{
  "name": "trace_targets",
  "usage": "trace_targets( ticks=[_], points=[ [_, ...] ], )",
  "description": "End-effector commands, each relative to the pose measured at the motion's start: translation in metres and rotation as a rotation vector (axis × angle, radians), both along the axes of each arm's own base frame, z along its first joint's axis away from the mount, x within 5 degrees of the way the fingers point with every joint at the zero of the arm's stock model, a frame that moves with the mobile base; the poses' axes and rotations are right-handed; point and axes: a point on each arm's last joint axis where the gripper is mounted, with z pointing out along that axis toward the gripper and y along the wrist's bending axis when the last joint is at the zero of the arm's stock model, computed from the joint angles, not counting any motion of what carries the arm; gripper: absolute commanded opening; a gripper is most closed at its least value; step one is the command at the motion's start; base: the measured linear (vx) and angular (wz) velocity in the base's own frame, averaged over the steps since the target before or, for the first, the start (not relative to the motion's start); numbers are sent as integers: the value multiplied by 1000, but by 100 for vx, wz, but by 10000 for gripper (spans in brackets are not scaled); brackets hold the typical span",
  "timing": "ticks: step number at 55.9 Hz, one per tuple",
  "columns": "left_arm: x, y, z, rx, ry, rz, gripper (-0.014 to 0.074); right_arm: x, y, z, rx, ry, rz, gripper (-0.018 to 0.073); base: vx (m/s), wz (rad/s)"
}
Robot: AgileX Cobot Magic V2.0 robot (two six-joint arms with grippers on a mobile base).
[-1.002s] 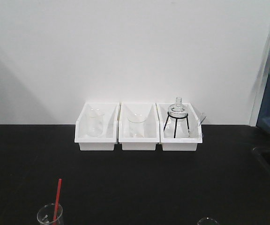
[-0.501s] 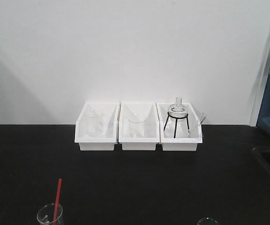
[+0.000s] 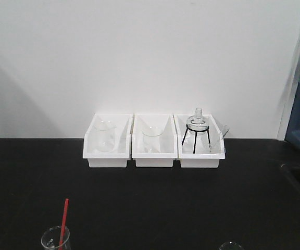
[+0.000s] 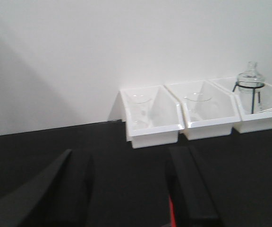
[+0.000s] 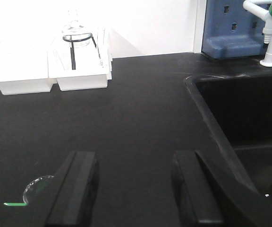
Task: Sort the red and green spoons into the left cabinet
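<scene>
The red spoon [image 3: 63,221] stands handle-up in a glass beaker [image 3: 52,241] at the front left edge of the black counter. In the left wrist view only a red sliver of the spoon [image 4: 172,216] shows beside the right finger. My left gripper [image 4: 126,156] is open above the counter with nothing between its fingers. A small green streak, the green spoon [image 5: 13,204], shows by a second beaker [image 5: 36,188] just left of my right gripper [image 5: 133,158], which is open and holds nothing. The left cabinet is the leftmost white bin by the back wall.
Three white bins [image 3: 152,156] with glassware stand against the back wall; the right one holds a flask on a black tripod [image 3: 197,133]. A black sink [image 5: 242,123] lies at the right, with a blue unit [image 5: 240,28] and a tap [image 5: 268,28] behind it.
</scene>
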Motion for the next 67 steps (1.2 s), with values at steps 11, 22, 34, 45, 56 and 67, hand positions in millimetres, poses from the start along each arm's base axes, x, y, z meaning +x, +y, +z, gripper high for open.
trace_targets(
  ticks=[11, 22, 34, 45, 56, 67],
  points=[
    [68, -35, -1, 6, -75, -180, 479, 5, 0, 18, -13, -106, 1, 432, 0, 0],
    [115, -46, -21, -4, -9, -193, 479, 5, 0, 18, -13, -106, 1, 432, 0, 0],
    [149, -53, -42, -1, 44, -196, 479, 5, 0, 18, -13, -106, 1, 432, 0, 0],
    [163, -57, -65, -1, 94, -201, 479, 5, 0, 18, -13, -107, 1, 432, 0, 0],
    [171, -59, -86, -8, 126, -212, 479, 5, 0, 18, -13, -107, 1, 432, 0, 0],
    [177, -61, -109, -23, 153, -217, 478, 5, 0, 18, -13, -107, 1, 432, 0, 0]
  ],
)
